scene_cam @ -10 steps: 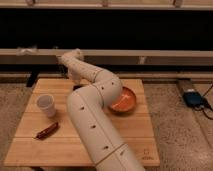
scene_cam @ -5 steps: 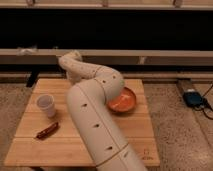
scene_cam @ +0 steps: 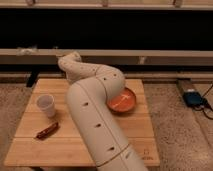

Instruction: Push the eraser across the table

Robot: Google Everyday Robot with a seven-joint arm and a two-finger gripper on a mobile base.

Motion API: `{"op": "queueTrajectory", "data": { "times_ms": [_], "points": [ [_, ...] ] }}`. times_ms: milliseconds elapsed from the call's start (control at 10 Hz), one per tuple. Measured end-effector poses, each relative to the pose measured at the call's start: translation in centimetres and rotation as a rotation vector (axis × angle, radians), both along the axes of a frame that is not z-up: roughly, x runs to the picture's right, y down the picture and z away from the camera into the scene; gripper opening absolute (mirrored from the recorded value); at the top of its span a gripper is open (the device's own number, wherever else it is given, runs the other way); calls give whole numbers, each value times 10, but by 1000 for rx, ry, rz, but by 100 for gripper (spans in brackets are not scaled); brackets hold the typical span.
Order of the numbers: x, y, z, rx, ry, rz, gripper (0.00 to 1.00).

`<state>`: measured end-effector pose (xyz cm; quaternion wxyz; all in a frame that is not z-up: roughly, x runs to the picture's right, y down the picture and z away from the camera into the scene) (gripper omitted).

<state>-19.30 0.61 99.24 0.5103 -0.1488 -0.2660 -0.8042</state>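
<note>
Zero sight of the eraser from this camera, so I can't say which way it lies from the end effector (scene_cam: 67,63) or how its long axis runs. My guess is it's tucked behind the arm somewhere near the far edge of the surface (scene_cam: 35,149). The end effector sits at that far edge, toward the far-left corner, and I can't tell if it's wide or narrow. A paper cup (scene_cam: 46,105) and a reddish-brown thing (scene_cam: 47,130) are by the left edge, with an orange bowl (scene_cam: 122,101) toward the right. I'd want eyes on the block before committing to a push line.
</note>
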Motion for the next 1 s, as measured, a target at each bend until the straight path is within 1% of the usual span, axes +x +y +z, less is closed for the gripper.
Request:
{"op": "queueTrajectory", "data": {
  "times_ms": [500, 600, 800, 1000],
  "points": [
    [11, 23, -17, -55, 30, 6, 0],
    [14, 31, -27, -71, 37, 12, 0],
    [19, 38, -34, -86, 44, 16, 0],
    [19, 50, -44, -119, 49, 11, 0]
  ]
}}
